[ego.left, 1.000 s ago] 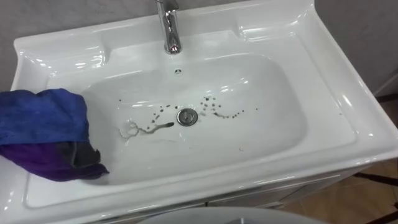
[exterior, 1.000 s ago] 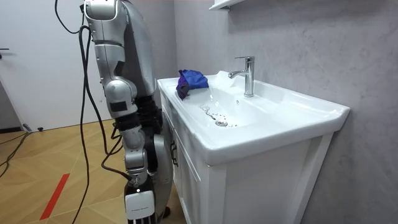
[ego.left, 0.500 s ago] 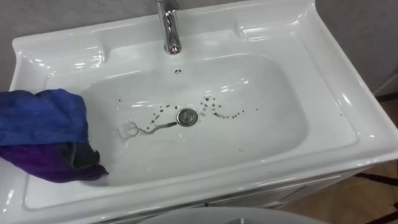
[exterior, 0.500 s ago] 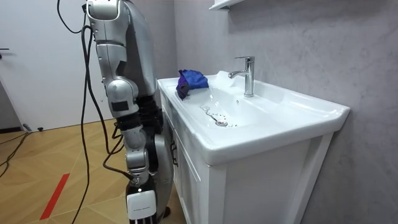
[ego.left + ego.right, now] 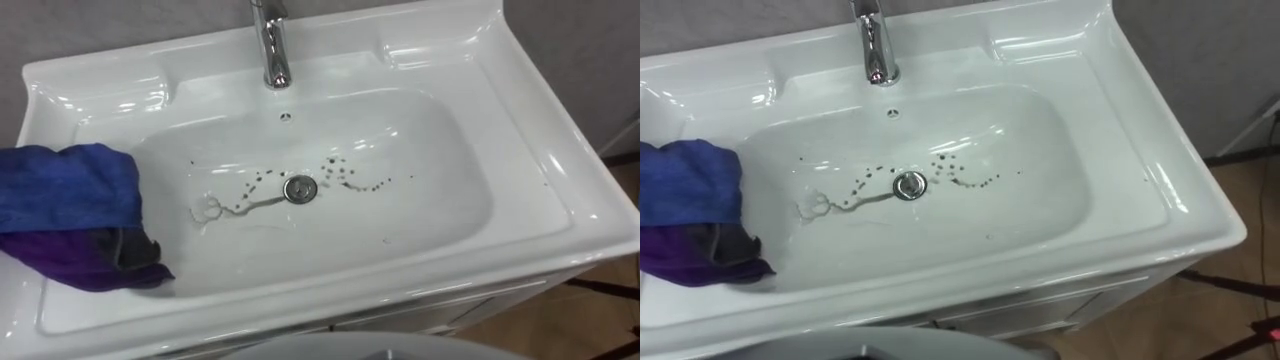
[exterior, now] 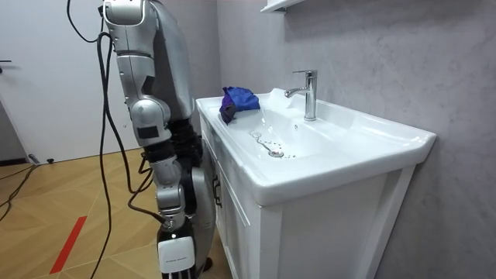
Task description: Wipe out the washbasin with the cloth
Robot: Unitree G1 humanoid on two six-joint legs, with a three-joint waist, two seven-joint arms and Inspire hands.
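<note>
Fingers of the right hand (image 6: pixel 174 249), low beside the cabinet (image 6: pixel 240 232), cannot be made out; cloth (image 5: pixel 70 215) on the basin (image 5: pixel 540 160) is cropped.

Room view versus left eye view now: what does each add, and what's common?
Room view: the robot standing at the basin's front, its right robot hand hanging low beside the white cabinet, above the wooden floor. Left eye view: the bowl from above, with separate dark specks and a looped smear beside the drain. Both: the white basin, the faucet, and the blue cloth lying over the rim on the robot's left.
</note>
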